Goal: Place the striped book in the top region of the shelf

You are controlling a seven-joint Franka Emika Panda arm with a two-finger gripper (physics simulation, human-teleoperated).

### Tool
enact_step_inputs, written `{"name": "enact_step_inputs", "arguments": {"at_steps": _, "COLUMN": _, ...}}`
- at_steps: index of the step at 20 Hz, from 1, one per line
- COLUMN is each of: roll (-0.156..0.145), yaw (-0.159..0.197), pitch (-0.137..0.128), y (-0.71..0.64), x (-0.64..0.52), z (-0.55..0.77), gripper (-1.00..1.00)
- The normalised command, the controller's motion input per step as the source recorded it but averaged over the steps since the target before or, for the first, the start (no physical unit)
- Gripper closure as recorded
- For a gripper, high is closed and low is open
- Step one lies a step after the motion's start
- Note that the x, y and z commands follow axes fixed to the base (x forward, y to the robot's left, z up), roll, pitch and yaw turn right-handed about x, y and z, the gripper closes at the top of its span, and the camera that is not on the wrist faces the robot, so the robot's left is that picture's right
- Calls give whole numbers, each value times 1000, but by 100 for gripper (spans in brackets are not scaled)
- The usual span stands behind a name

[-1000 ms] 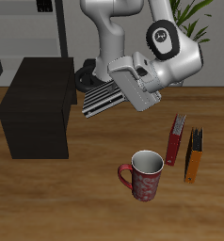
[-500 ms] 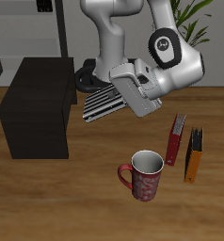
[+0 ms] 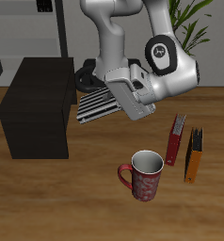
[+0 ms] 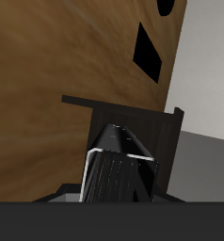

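The striped book, black and white, hangs tilted in the air beside the shelf, with my gripper shut on its end. Its free end points toward the shelf's near side, below its top board. In the wrist view the striped book runs out from between the jaws, and the dark shelf lies just beyond it over the wooden table.
A red book and an orange-and-black book stand upright toward the table's front. A red patterned mug stands near them. A potted plant sits at the back.
My gripper has carried the striped book toward the shelf, and the arm has swung with it. The book's free end is now closer to the shelf's near side.
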Motion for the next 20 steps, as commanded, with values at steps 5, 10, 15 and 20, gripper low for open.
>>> {"name": "enact_step_inputs", "arguments": {"at_steps": 5, "roll": -41, "yaw": -20, "pitch": 8, "y": -208, "x": 33, "z": -5, "gripper": 100}}
{"name": "enact_step_inputs", "arguments": {"at_steps": 10, "roll": -27, "yaw": -11, "pitch": 1, "y": -188, "x": 32, "z": -33, "gripper": 100}}
{"name": "enact_step_inputs", "arguments": {"at_steps": 15, "roll": -15, "yaw": -10, "pitch": 24, "y": -186, "x": 50, "z": -146, "gripper": 100}}
{"name": "enact_step_inputs", "arguments": {"at_steps": 20, "roll": -7, "yaw": -2, "pitch": 5, "y": -116, "x": 18, "z": -104, "gripper": 100}}
